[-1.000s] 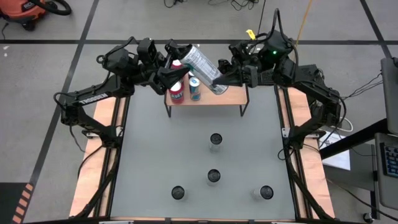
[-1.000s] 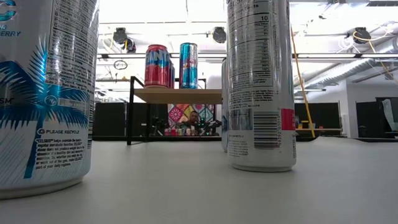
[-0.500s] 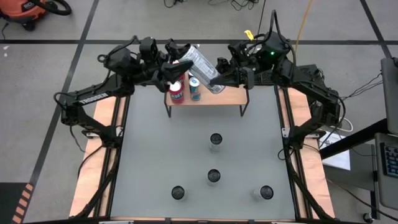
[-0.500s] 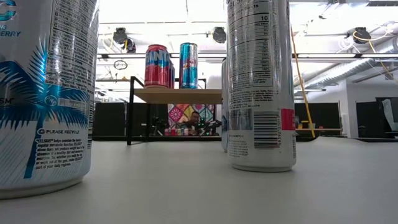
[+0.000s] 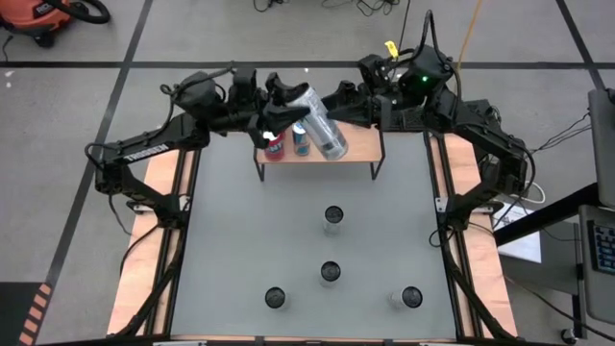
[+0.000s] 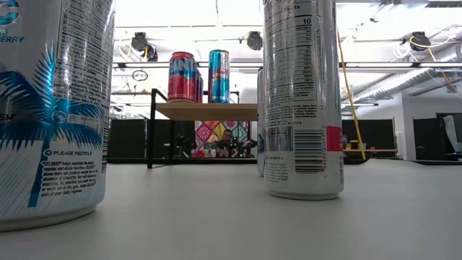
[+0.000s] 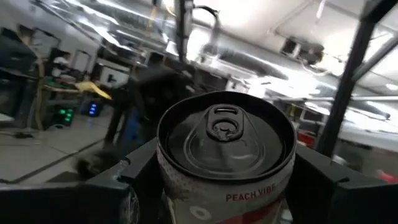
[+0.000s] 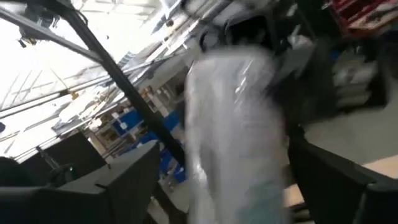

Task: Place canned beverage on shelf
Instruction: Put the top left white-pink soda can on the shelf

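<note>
a tall silver can, smooth metal with a printed label reading "peach vibe" and a round pull-tab lid, hangs tilted above the shelf. the left gripper is clamped on its upper end, dark fingers pressed to both sides. the right gripper sits just beside the can, its fingers spread apart and off it. the shelf is a light-brown wooden slab on thin black legs; a red can and a blue can stand upright on it, under the tilted can.

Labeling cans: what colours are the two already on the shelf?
The left can is red, the right can blue, on the shelf; low view shows them best.
</note>
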You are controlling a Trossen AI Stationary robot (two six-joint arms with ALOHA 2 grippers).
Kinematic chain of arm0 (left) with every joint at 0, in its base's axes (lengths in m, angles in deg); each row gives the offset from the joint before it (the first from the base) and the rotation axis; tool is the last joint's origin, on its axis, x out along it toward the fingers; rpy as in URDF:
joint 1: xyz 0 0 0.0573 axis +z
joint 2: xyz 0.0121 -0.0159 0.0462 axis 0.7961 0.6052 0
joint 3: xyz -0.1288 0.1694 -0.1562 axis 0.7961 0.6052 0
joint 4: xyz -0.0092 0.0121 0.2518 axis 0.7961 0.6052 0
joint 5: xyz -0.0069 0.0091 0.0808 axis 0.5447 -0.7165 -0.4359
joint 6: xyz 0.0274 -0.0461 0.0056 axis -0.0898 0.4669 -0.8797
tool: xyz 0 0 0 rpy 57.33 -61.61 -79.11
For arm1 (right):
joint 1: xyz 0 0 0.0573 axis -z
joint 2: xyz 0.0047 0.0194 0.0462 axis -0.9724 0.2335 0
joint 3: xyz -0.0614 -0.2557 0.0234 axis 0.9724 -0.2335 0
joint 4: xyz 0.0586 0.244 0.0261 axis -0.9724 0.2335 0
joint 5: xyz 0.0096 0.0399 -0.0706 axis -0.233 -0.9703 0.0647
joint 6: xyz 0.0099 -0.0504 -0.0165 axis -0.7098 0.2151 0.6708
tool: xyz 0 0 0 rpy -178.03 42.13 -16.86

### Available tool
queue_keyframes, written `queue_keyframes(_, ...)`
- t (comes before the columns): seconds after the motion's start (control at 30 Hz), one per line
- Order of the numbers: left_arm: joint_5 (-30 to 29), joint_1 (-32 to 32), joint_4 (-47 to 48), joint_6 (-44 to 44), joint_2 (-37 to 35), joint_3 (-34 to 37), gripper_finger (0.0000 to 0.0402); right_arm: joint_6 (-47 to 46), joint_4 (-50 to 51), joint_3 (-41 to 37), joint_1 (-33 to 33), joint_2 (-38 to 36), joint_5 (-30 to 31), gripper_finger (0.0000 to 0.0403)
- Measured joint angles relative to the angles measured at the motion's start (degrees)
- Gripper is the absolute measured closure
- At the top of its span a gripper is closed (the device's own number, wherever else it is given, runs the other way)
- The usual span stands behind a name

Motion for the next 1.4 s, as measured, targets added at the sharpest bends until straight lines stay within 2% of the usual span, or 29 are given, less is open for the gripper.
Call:
queue_keyframes(0.1, -1.8, 0.0, 1.9, 0.6, -0.4, -0.1, 0.0152, 2.0, 2.6, 0.0, -0.1, -0.8, 1.8, 0.0063)
queue_keyframes(0.23, -6.4, 0.0, 3.4, 1.6, -0.5, -0.1, 0.0151, 8.4, 9.5, 0.8, -1.0, -2.4, 8.5, 0.0058)
queue_keyframes(0.3, -10.4, 0.0, 4.2, 1.6, -0.5, -0.1, 0.0151, 13.9, 15.0, 3.2, -2.3, -2.5, 13.7, 0.0058)
queue_keyframes(0.4, -17.1, 0.1, 4.4, 1.5, -0.5, -0.1, 0.0151, 23.0, 22.7, 7.8, -4.7, -2.3, 24.6, 0.0058)
queue_keyframes(0.53, -24.9, 0.1, 4.2, 1.0, -0.5, -0.1, 0.0151, 35.1, 26.5, 12.8, -7.9, -2.1, 38.0, 0.0058)
queue_keyframes(0.67, -30.3, 0.1, 4.1, 1.1, -0.4, -0.2, 0.0151, 44.2, 26.9, 13.7, -10.0, -1.8, 47.2, 0.0058)
queue_keyframes(1.03, -38.1, 0.0, 3.7, 5.6, 0.6, -0.2, 0.0151, 44.9, 34.0, 13.6, -10.0, 3.5, 51.2, 0.0058)
queue_keyframes(1.13, -38.2, 0.0, 3.3, 6.2, 1.2, -0.2, 0.0151, 45.4, 35.2, 13.6, -10.0, 4.4, 54.3, 0.0063)
queue_keyframes(1.4, -38.2, -0.1, 3.6, 6.2, 1.3, -0.2, 0.0151, 47.8, 36.1, 13.6, -9.9, 6.1, 55.5, 0.0065)
